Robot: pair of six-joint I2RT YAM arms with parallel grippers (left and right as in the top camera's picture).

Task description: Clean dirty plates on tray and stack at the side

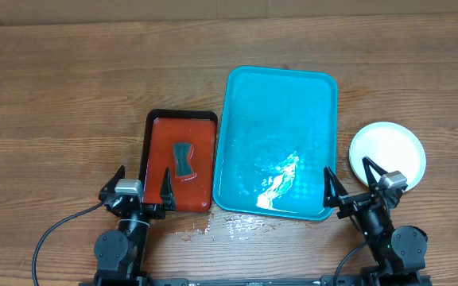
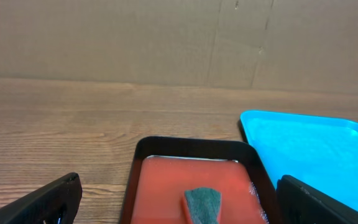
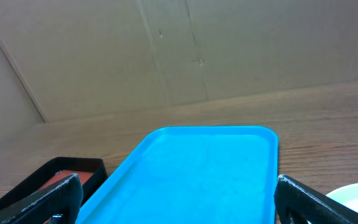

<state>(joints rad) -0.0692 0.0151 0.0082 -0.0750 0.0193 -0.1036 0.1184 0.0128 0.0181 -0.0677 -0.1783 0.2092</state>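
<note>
Glossy teal tray (image 1: 245, 103), whitish plate (image 1: 386, 145) (pale mint rim).

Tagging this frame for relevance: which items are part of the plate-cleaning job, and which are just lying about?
Job: teal tray, white plate (maybe a stack), sponge, red tray.
Lying about: black cable, water spill.

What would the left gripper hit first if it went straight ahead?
The left gripper would come first to the red tray, near its sponge; its height above is unclear, so whether it would hit them or pass over can't be told.
</note>
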